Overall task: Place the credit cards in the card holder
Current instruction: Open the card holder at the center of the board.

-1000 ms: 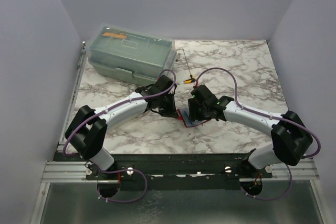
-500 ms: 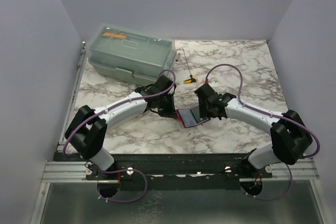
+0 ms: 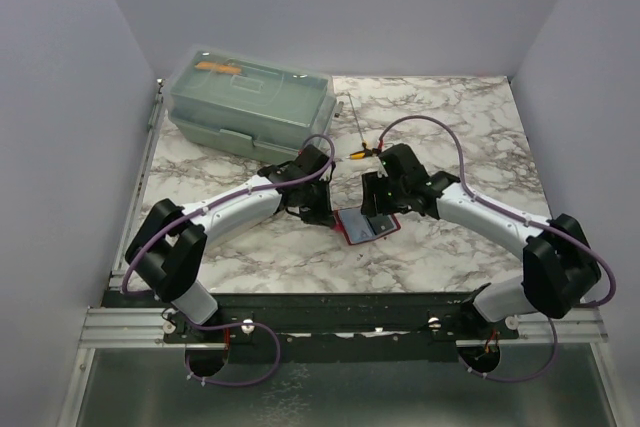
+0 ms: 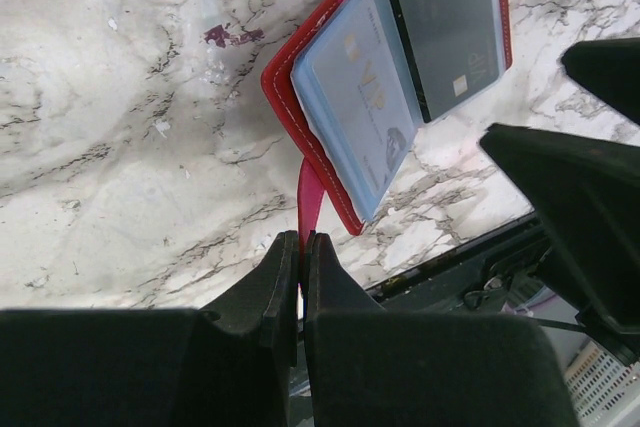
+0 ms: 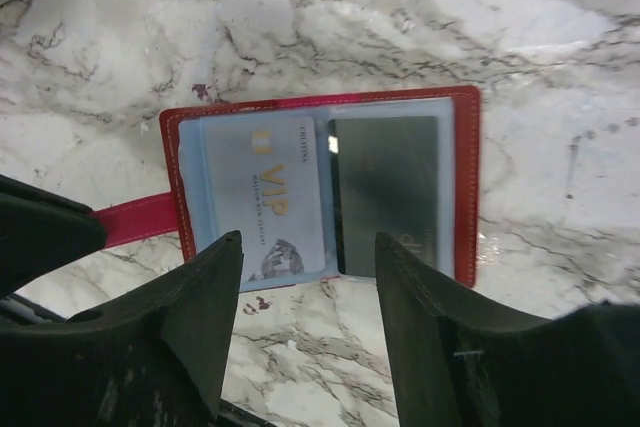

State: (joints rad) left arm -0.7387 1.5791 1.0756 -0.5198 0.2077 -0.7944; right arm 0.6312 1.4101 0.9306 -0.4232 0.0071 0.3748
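Red card holder (image 3: 367,226) is held spread open above the marble tabletop, midway between the side edges and nearer the near edge than the far one. A second ago the right fingers (image 3: 375,209) sat right over it and hid its inside. They then drew off upward, and now they hang above its far side, spread wide apart and holding nothing.

That retreat uncovers the dark card (image 5: 388,192), which lies square in the right-hand half of the holder, its edges within the red border. A pale card (image 5: 265,197) fills the clear sleeve in the left-hand half. Whether the dark card is fully under the plastic or only resting on it I cannot tell; glare covers its top corner.

The left fingers (image 4: 300,247) have not shifted. They are pressed together on the red strap (image 4: 310,197) that sticks out from the holder's edge, holding it above the tabletop.

By my reading the insertion has just been made and released. What remains is a check that the card is seated. No other loose card shows in these views.
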